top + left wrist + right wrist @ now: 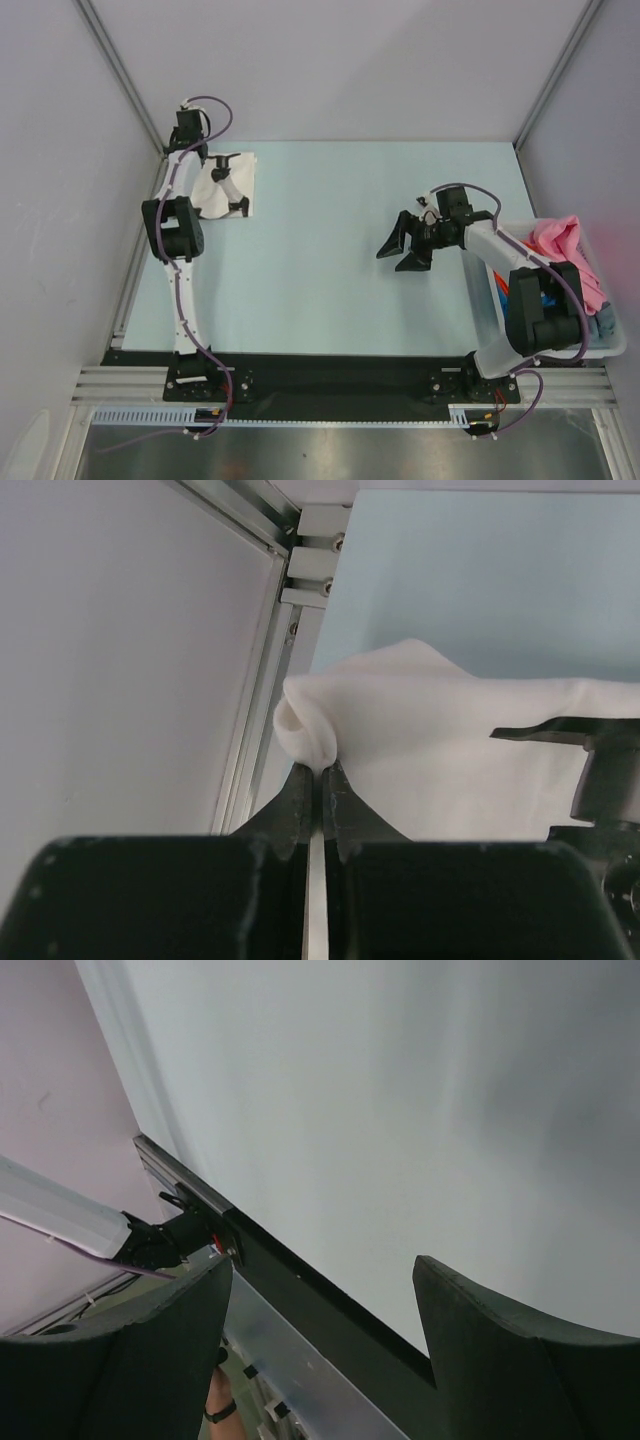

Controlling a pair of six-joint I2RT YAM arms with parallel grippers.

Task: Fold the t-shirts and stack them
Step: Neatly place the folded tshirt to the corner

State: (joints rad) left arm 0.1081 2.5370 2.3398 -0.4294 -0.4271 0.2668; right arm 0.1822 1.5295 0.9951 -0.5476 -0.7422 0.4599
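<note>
The white t-shirt (pixel 228 190) lies at the far left corner of the table (pixel 320 280), gathered into a compact, roughly square shape close to the left edge. My left jaws are closed on it. The two fingertips (pixel 298 792) meet with only a thin slit between them, and a rolled fold of white cloth bulges out just beyond their tips. From that pinch the cloth spreads to the right over the pale blue surface. Just left of it runs the aluminium frame rail (pixel 262 715), with the grey wall (pixel 120 680) beside it.

My right jaws hang well apart from the white shirt, above the right half of the table. They stand wide open, and nothing sits between the fingers (pixel 150 1360).

Further right, at the table's right edge, the pale plastic bin (pixel 612 347) holds other shirts. A pink t-shirt (pixel 565 240) is heaped at its far end and drapes over the rim, and a grey-blue t-shirt (pixel 606 322) shows at its near end. My right arm crosses above the bin's left side.
</note>
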